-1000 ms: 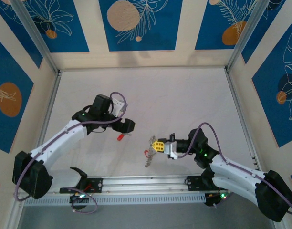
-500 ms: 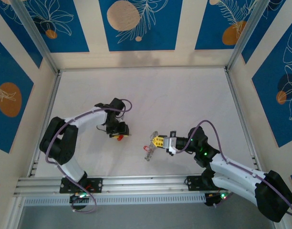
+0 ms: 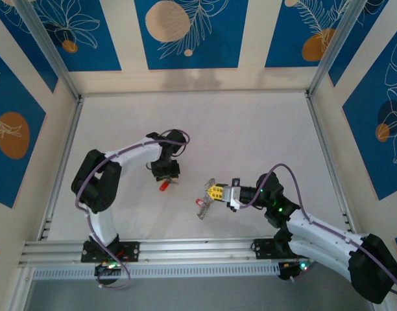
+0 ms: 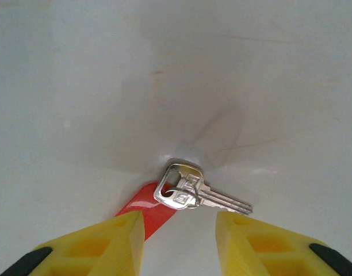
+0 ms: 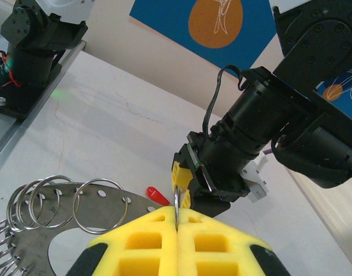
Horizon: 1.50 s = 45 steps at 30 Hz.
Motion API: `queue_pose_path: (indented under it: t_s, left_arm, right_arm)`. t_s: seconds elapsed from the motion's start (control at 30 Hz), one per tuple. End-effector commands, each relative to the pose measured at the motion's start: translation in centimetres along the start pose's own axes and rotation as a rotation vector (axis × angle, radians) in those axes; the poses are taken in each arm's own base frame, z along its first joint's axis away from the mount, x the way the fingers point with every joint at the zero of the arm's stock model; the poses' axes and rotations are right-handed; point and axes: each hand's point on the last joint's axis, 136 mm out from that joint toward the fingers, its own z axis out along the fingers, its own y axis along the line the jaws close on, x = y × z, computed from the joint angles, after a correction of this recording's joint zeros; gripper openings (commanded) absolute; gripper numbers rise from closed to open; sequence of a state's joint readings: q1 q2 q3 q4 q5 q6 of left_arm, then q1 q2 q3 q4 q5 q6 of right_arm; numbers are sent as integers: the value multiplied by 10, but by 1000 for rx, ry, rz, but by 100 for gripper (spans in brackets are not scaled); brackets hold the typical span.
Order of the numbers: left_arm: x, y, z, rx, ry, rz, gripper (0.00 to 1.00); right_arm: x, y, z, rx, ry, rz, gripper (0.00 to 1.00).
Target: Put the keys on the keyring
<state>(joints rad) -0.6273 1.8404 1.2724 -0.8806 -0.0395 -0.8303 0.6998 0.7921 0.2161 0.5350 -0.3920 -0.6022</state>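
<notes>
**Left arm folded in over the loose key (image 4: 193, 192)**

My left gripper (image 4: 180, 224) has come down from mid-air to the table (image 4: 78, 86). Its fingers have narrowed but stand apart, straddling the key and pinching nothing. The red tag (image 4: 146, 208) at the key's head slips under one finger, partly hidden. My right gripper (image 5: 176, 214) is pressed together on a thin loop of the keyring (image 5: 61, 241), whose flat plate is cut off at the frame edge. From overhead the key is just a red speck.

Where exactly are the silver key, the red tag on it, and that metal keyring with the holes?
Silver key (image 4: 222, 201): left wrist view, on its shaft.
Red tag (image 4: 146, 206): left wrist view, middle of the red strip.
Keyring (image 5: 55, 244): right wrist view, on its flat holed plate.
</notes>
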Motion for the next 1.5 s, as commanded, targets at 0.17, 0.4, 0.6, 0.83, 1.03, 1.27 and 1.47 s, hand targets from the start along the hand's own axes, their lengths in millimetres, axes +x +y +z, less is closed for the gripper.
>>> queue_pose_path:
  t_s: [0.17, 0.4, 0.6, 0.83, 1.03, 1.27, 1.47]
  left_arm:
    - [6, -5, 10, -45, 23, -100, 37]
    - [2, -5, 15, -73, 11, -116, 34]
    - [4, 0, 18, -99, 17, -115, 26]
    - [2, 5, 10, -114, -11, -101, 19]
    - [5, 10, 7, -126, -5, -104, 17]
    - [6, 14, 1, -127, -26, -104, 3]
    - [4, 15, -5, -122, -44, -87, 0]
  right_arm:
    - [-9, -7, -3, 36, -26, -4, 0]
    - [-11, -6, -8, 49, -27, -5, 0]
    - [-12, -4, -12, 61, -33, 0, 0]
    - [-11, -3, -14, 71, -33, 3, 0]
    - [-11, -2, -15, 70, -36, 6, 0]
    - [-12, -2, -17, 76, -40, 9, 0]
    - [-12, -1, -17, 75, -39, 13, 0]
